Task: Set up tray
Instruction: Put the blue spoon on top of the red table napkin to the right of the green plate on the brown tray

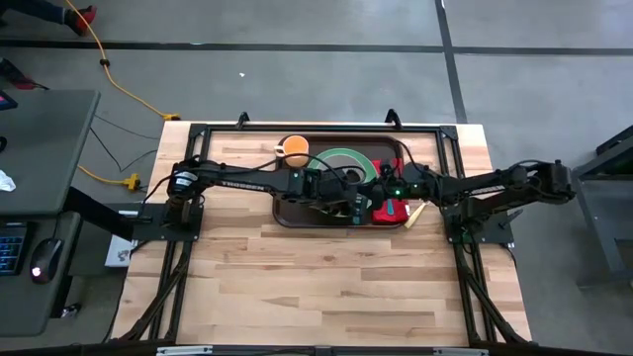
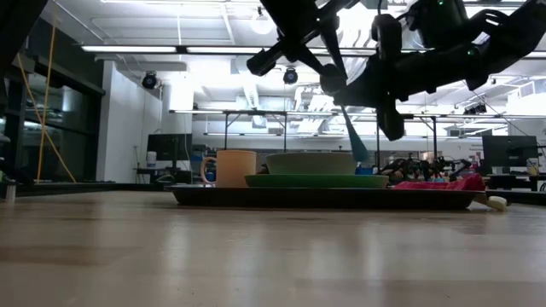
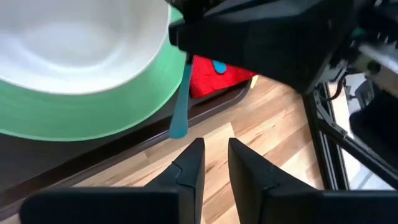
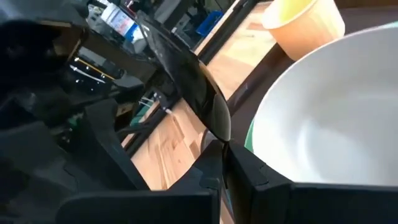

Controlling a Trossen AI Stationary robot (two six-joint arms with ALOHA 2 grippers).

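Left wrist view: your left gripper (image 3: 214,146) is hovering over the bench (image 3: 267,118), fingers slightly apart and grasping nothing. The tray (image 3: 93,158) is lying just ahead of those fingertips, its near rim running crosswise to them, with the green plate (image 3: 93,121) and white bowl (image 3: 74,43) sitting further in.

- A teal utensil (image 3: 180,102) is hanging nearly upright ahead of the left fingertips, its low end over the tray's near rim. It is hanging from the other arm's dark gripper, which is close above and beyond the left fingers.
- Right gripper (image 4: 224,152): fingers are clenching together, by my reading on that utensil's upper part; the contact itself is hard to make out.
- High view: the tray's long axis is running from one arm's side to the other's, and both grippers are meeting over its near right part, by the red cloth (image 1: 394,210).

Judgement: you are placing with the right arm, since it is carrying the piece and sitting closer over the tray.
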